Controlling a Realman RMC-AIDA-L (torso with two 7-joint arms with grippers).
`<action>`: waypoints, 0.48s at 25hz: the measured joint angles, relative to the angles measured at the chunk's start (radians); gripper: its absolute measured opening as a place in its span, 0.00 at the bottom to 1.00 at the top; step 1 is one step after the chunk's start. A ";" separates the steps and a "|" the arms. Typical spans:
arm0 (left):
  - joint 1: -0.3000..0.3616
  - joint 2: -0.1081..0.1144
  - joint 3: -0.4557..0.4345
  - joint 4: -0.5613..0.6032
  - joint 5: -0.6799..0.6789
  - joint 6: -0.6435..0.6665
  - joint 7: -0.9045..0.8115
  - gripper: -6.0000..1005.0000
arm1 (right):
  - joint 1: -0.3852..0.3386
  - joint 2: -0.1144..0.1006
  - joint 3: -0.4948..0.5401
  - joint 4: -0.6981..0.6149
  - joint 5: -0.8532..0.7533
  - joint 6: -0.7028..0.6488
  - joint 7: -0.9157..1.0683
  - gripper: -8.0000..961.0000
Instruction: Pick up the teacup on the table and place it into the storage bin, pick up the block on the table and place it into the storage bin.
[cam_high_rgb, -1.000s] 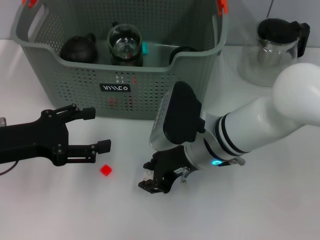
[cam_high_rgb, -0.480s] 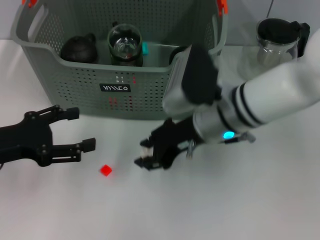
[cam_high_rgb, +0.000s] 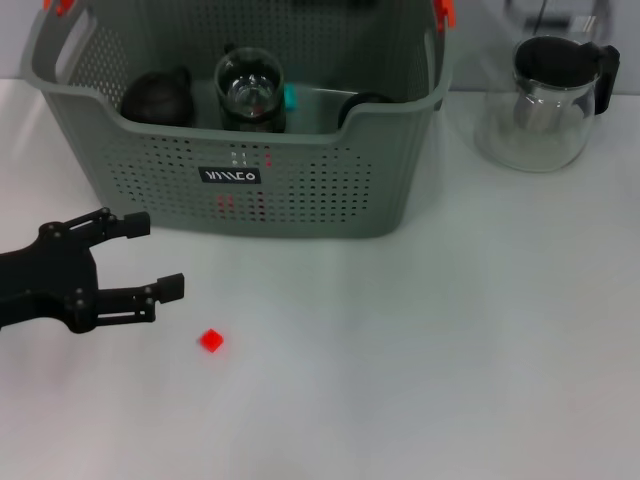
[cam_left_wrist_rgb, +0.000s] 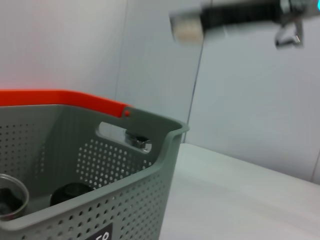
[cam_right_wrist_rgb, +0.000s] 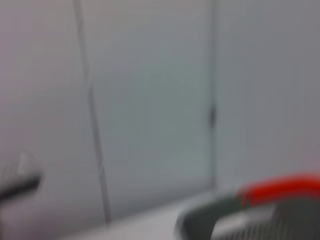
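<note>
You see vessels in the storage bin (cam_high_rgb: 330, 205); the red block (cam_high_rgb: 211, 340) waits beside your open left gripper (cam_high_rgb: 150, 257)

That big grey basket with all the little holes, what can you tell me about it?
The storage bin looks like grey plastic, its walls perforated with rows of small holes, with cut-out handles at the ends and a long orange handle along the rim. A small black label sits on its front wall. It stands upright on the white table, at the back. Inside are a dark round pot, a clear glass vessel and another dark item, partly hidden. Neither arm touches it.
</note>
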 joint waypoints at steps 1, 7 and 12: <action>-0.002 -0.001 0.002 0.000 0.000 0.005 0.000 0.94 | 0.020 -0.003 0.051 0.012 0.003 -0.005 0.003 0.47; -0.003 -0.003 0.002 -0.003 0.000 0.018 0.000 0.94 | 0.077 -0.040 0.138 0.130 -0.009 -0.004 -0.020 0.48; -0.003 -0.003 0.002 -0.003 0.000 0.026 -0.002 0.94 | 0.061 -0.033 0.140 0.176 -0.001 0.032 -0.099 0.68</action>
